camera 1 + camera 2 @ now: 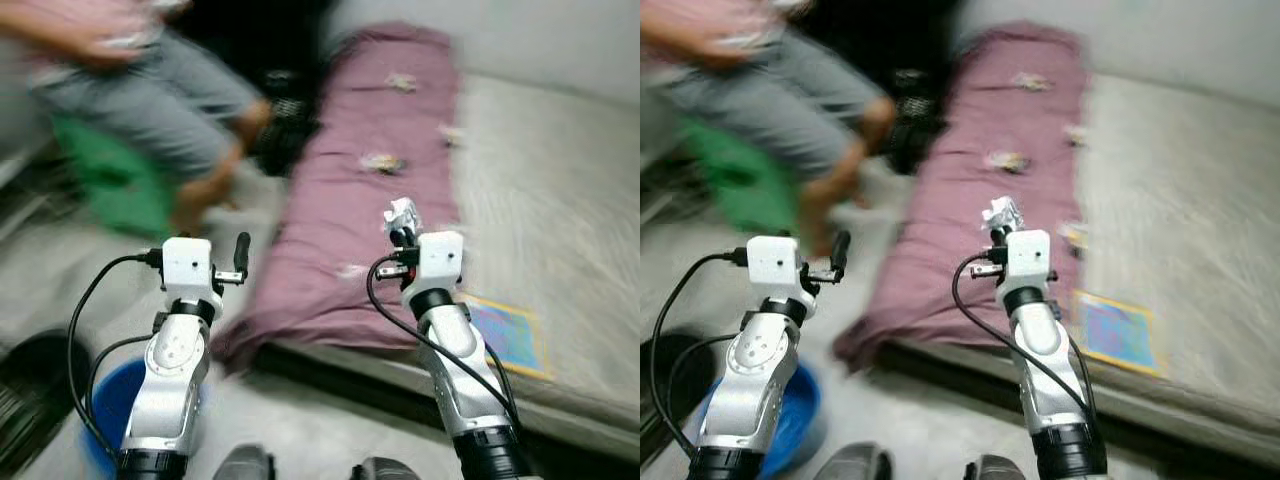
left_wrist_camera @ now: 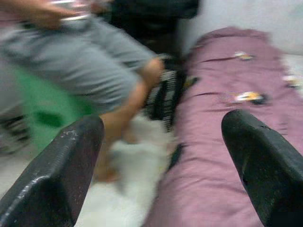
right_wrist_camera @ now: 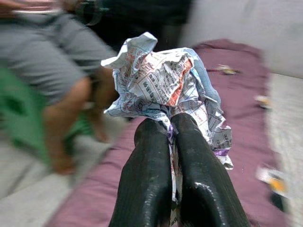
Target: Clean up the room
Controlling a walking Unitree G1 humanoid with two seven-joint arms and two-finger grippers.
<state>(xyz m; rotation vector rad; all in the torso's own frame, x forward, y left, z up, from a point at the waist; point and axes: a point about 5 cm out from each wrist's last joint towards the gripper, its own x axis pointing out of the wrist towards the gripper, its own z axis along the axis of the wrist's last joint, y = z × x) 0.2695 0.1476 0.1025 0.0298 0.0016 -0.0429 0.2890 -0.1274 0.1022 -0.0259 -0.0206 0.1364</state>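
— so, which step in hand?
— carrying off one piece of rubbish, by the look of it. right gripper [image 3: 173, 127] raised over the edge of the purple blanket [image 1: 370, 150], jaws clenched on a crumpled newspaper wad [image 3: 165, 80], held clear of the bed [image 1: 560, 180].
— and the left gripper [image 2: 161, 161]?
— lifted beside the bed, jaws released and wide, holding nothing, pointed toward a seated person [image 1: 150, 90] on a green stool [image 1: 120, 185].
— next move?
— probably turning and lowering the wad into the blue bin [image 1: 105, 400] on the floor by the left arm. calls for keeping the pinch firm until over the rim, then letting go.
— anything left after?
— plenty: more paper scraps [image 1: 383, 162] lying further up the blanket, well apart from both grippers. hard to count through the blur.
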